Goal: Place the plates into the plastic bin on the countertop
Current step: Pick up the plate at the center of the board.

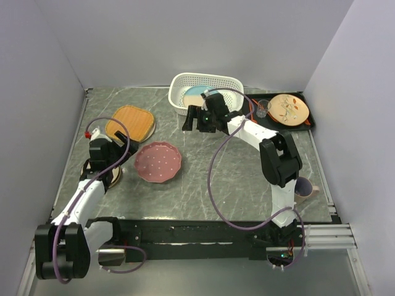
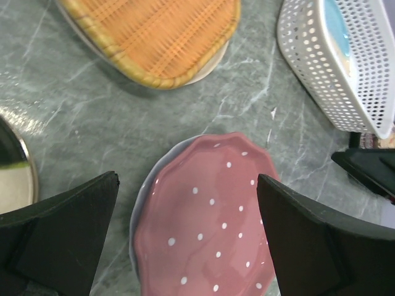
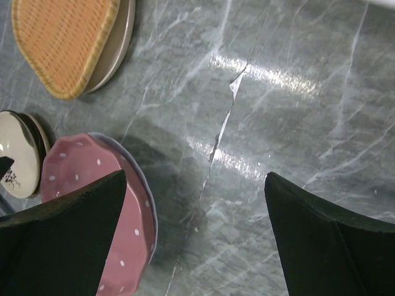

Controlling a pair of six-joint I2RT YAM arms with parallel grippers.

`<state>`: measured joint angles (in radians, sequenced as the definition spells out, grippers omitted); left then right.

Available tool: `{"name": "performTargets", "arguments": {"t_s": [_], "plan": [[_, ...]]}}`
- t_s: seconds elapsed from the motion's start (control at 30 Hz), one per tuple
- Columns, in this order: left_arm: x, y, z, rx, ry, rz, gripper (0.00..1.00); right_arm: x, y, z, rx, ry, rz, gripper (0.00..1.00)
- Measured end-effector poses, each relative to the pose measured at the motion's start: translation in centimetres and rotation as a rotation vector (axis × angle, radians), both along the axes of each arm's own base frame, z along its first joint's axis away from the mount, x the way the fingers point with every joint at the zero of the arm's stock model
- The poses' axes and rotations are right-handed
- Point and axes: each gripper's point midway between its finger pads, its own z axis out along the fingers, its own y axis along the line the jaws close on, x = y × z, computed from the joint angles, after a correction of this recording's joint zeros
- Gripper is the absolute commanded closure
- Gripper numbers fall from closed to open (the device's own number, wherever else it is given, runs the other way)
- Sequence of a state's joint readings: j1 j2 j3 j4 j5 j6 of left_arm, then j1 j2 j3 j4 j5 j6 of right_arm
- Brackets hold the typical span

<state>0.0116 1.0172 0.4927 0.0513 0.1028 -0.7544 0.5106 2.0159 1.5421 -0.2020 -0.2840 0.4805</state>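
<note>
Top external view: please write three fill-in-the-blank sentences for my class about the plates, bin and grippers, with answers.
The plastic bin holds a pale ___ plate.
The pink plate has ___ dots.
The left gripper and right gripper both stand ___.
Answers: blue; white; open.

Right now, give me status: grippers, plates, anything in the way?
Left gripper, right gripper open, empty. Pale blue plate in plastic bin; pink plate, orange plate on countertop. Left hovers above pink, path clear.
</note>
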Motion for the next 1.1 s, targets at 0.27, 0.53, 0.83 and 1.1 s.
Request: {"name": "performTargets", "arguments": {"t_s": [0.27, 0.53, 0.83, 1.1], "plan": [[-1.1, 0.1, -1.8, -0.001, 0.056, 0.009, 0.12, -1.0, 0.6, 0.6, 0.061, 0.01, 0.028, 0.01], [-1.2, -0.2, -4.6, -0.007, 0.143, -0.01, 0.37, -1.3, 1.4, 1.2, 0.108, 0.014, 0.06, 0.01], [-1.3, -0.9, -7.1, -0.018, 0.214, -0.059, 0.64, -1.8, 1.5, 0.9, 0.117, 0.031, 0.075, 0.02], [-0.9, -1.3, -6.5, 0.012, 0.174, -0.114, 0.99, -2.1, 1.7, 1.0, 0.128, 0.037, 0.09, 0.02]]}}
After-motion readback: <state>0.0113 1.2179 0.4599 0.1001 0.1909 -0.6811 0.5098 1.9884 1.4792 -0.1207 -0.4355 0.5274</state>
